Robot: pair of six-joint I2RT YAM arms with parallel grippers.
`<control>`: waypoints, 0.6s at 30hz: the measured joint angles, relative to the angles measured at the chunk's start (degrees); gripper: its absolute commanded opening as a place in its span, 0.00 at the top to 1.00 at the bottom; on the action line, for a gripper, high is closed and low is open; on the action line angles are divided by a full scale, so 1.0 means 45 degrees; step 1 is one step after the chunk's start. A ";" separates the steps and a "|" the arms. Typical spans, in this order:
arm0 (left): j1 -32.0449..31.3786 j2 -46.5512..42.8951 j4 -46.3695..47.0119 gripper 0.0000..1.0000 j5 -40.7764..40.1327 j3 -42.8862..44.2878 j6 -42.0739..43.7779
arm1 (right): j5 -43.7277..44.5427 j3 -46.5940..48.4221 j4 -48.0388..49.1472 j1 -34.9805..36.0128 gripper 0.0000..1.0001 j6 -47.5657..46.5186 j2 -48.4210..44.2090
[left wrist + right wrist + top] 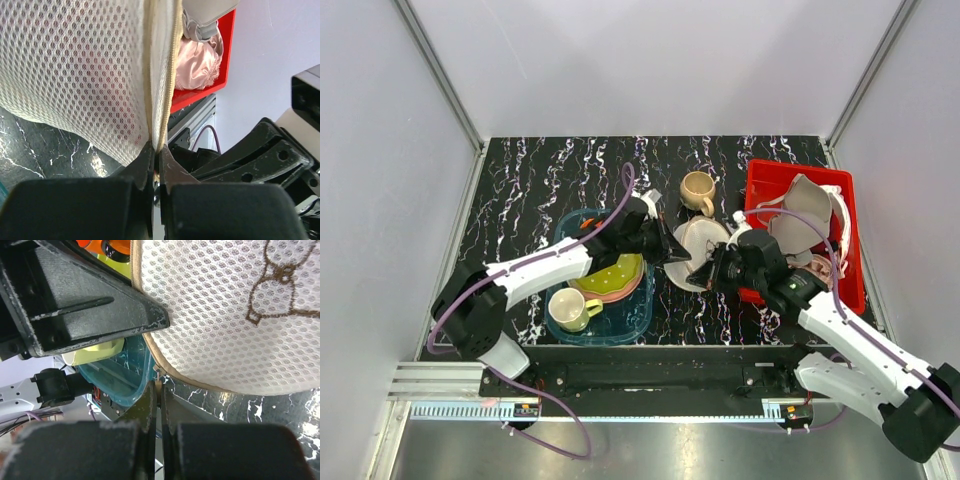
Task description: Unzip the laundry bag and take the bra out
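As left hand [156,152] pinches, laundry bag [75,75] zipped.

Behind the laundry bag [698,245] bare table [550,185] lies open, except the beige mug [698,192] just behind it. Left of the bag the blue tray [625,322] blocks the way; right of it, the red bin [762,176]. The left gripper [156,152] and right gripper [159,390] crowd its near edge.

The right claw [158,390], jaws pressed together, pinches the zipper's pull tab at the tan rim of the laundry bag [215,320] directly above; left of it, a teal tray [122,375] and the left claw's black finger [85,305].
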 measured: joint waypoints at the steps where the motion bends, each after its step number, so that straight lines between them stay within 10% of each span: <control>1: 0.0034 0.0000 -0.0160 1.00 -0.0015 0.0102 0.0058 | 0.0068 0.0121 -0.0165 0.0000 1.00 -0.0087 -0.0102; 18: 0.1501 -0.0092 -0.2725 1.00 0.0044 0.3361 0.1758 | 0.1734 0.0777 -0.2773 0.0000 1.00 -0.1088 -0.2244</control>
